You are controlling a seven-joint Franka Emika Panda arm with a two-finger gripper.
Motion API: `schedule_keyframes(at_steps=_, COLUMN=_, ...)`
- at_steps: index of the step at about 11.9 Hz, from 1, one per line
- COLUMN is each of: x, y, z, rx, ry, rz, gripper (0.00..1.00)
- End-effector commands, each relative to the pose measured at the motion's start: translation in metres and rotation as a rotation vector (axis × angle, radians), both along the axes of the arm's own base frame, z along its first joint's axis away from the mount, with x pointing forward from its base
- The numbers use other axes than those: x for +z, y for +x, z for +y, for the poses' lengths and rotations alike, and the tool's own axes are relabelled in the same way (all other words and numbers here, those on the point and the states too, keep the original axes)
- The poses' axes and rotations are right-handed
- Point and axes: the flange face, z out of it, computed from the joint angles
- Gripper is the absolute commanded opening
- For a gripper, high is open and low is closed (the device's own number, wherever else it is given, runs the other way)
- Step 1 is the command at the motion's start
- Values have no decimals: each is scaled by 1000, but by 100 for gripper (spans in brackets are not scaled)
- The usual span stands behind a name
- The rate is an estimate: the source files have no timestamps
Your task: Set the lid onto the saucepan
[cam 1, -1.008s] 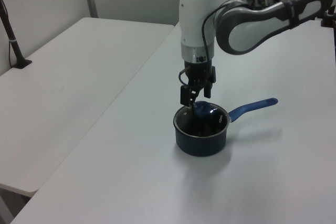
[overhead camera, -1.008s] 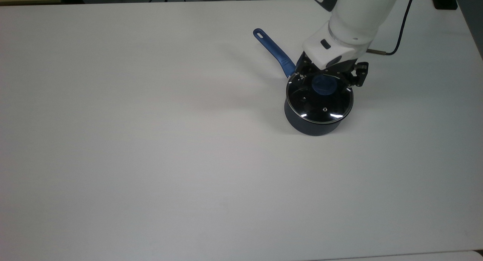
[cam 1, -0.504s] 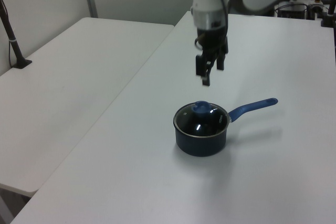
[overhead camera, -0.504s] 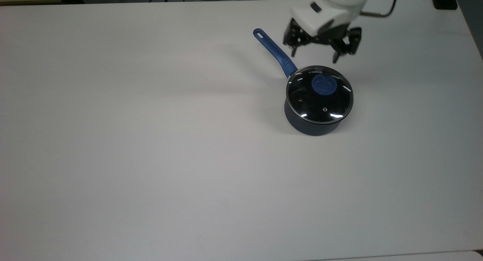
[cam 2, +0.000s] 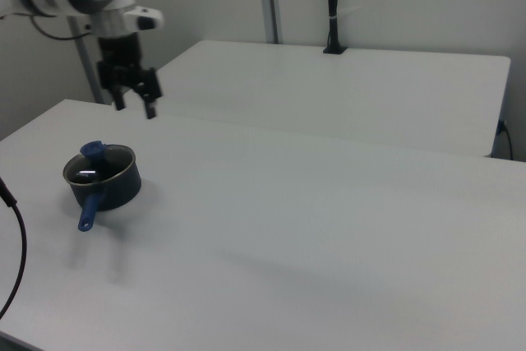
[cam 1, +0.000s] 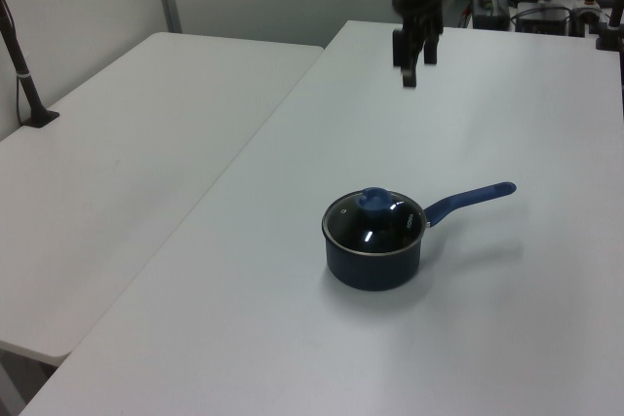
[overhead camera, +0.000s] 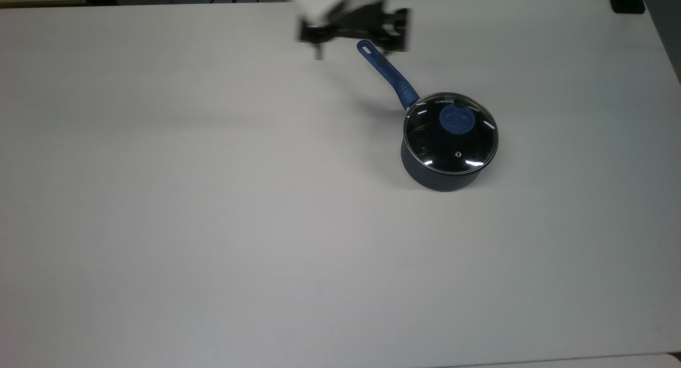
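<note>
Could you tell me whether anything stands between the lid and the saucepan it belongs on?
Nothing visible does. The lid already sits on the saucepan, its steel rim meeting the pot's edge. The gripper, jaws open, hangs up near the handle's end, apart from both.

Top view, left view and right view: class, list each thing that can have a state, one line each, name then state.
Lid: seated flat on the saucepan, knob up, nothing gripping it.
Saucepan: upright on the white table, covered.
Gripper: open, empty, raised above the table, apart from the saucepan.
</note>
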Motion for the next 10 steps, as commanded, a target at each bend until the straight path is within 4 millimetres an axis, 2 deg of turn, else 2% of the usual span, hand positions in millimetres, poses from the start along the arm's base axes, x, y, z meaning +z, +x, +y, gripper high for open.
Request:
schedule_keyframes(at_steps=1, x=27, y=-12, z=-93, rx=31, ry=31, rz=-5, gripper=100)
schedule_keyframes(at_steps=4, x=30, y=-15, z=-136, rx=-6, ry=1, rz=-2, gripper=100)
schedule_keyframes(at_steps=5, x=31, y=-15, z=-156, rx=-37, ry=4, rz=-6, gripper=100)
schedule_keyframes(at_steps=10, x=31, y=-16, z=-166, rx=-66, ry=1, rz=-8, gripper=100)
